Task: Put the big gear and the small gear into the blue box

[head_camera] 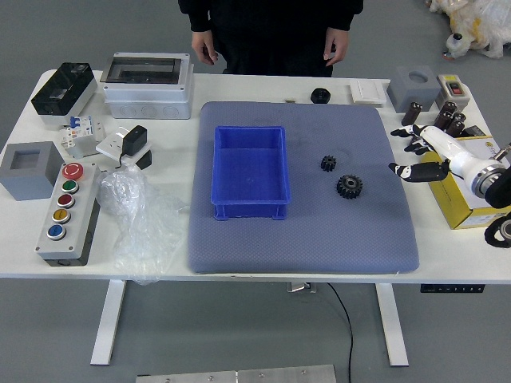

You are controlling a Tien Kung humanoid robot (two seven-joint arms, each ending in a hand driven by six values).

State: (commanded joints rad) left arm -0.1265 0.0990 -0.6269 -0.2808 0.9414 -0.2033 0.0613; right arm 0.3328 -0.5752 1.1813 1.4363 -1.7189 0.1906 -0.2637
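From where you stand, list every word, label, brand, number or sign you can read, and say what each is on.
No text can be read for certain.
Button panel: any print is too small to read.
Yellow box: any print is too blurred.
Big gear, small gear, blue box: no text shows.

The table (pixel 168 267) is white, the mat (pixel 303 247) at centre frame slate blue. On it, the box (pixel 249 209) is deep blue — the small gear (pixel 328 163) and big gear (pixel 349 187), right of centre, both black. Left of frame, a pale grey panel (pixel 81 209) has buttons (pixel 73 171) in red, green, dark red, yellow and blue. Right edge: a yellow carton (pixel 447 209) and a black-and-white right hand (pixel 453 158). Top: black clothes (pixel 271 28).
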